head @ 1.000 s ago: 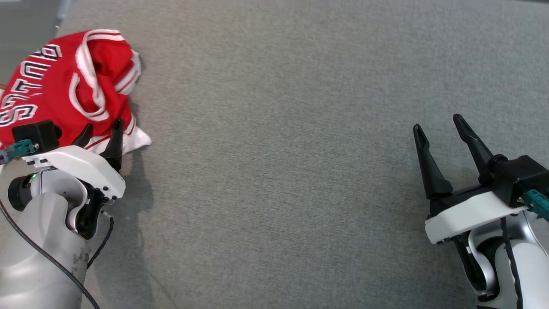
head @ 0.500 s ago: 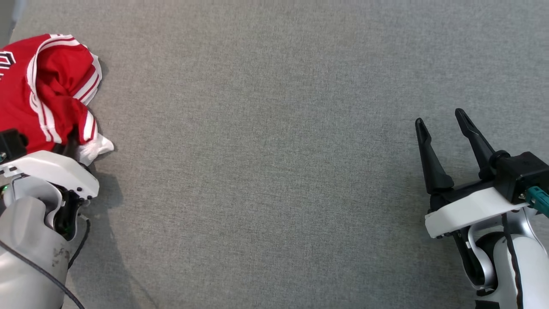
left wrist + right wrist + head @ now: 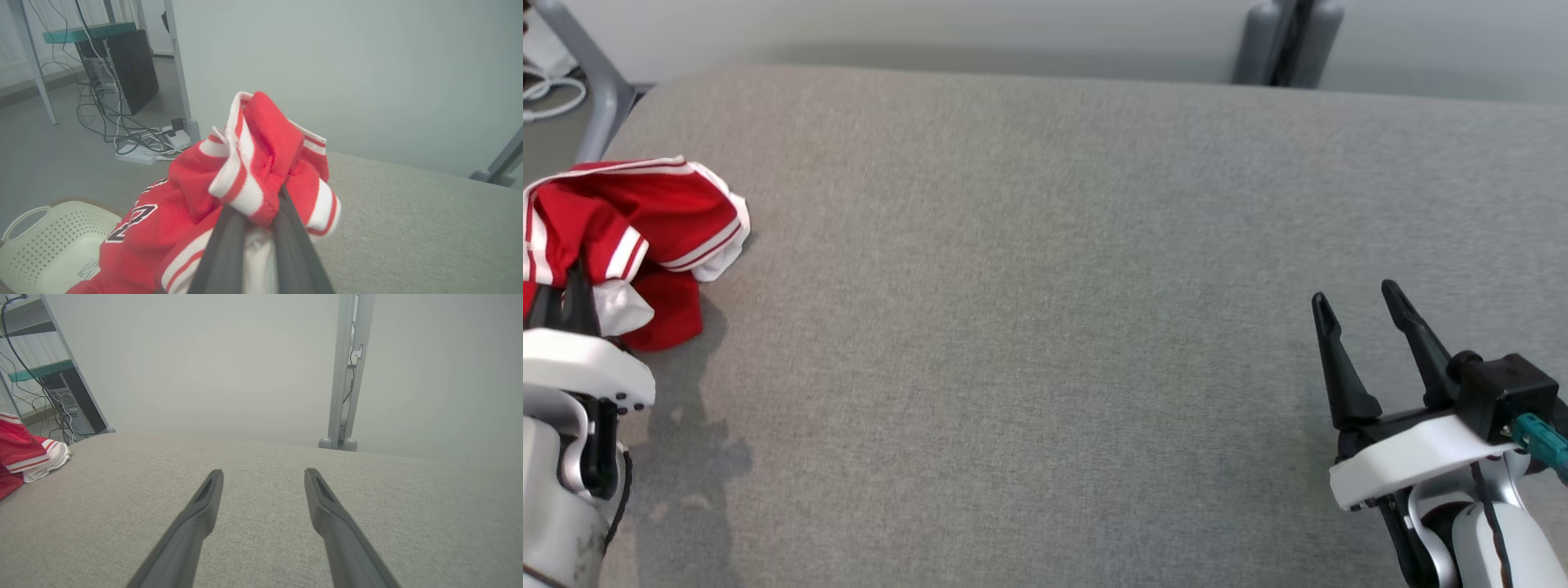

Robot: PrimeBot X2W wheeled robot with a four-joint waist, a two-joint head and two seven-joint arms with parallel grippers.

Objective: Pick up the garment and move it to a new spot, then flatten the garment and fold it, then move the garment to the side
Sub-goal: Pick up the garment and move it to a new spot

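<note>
A cream perforated laundry basket (image 3: 49, 245) sits on the floor beyond the worktop's left edge. Farther off are a black computer tower (image 3: 130, 69) and a tangle of cables (image 3: 135, 143). A grey frame leg (image 3: 592, 82) stands off the far-left corner and a grey post (image 3: 1286, 41) behind the far edge, in front of a pale wall.

The worktop (image 3: 1045, 327) is covered in grey woven fabric. The red and white garment (image 3: 654, 212) is bunched at its left edge, near the far-left corner. The left gripper (image 3: 560, 298) has its fingers pressed together, pinching a striped fold. The right gripper (image 3: 1354, 296) is spread and holds nothing, near the right edge. All the cloth-covered top between them lies open.
</note>
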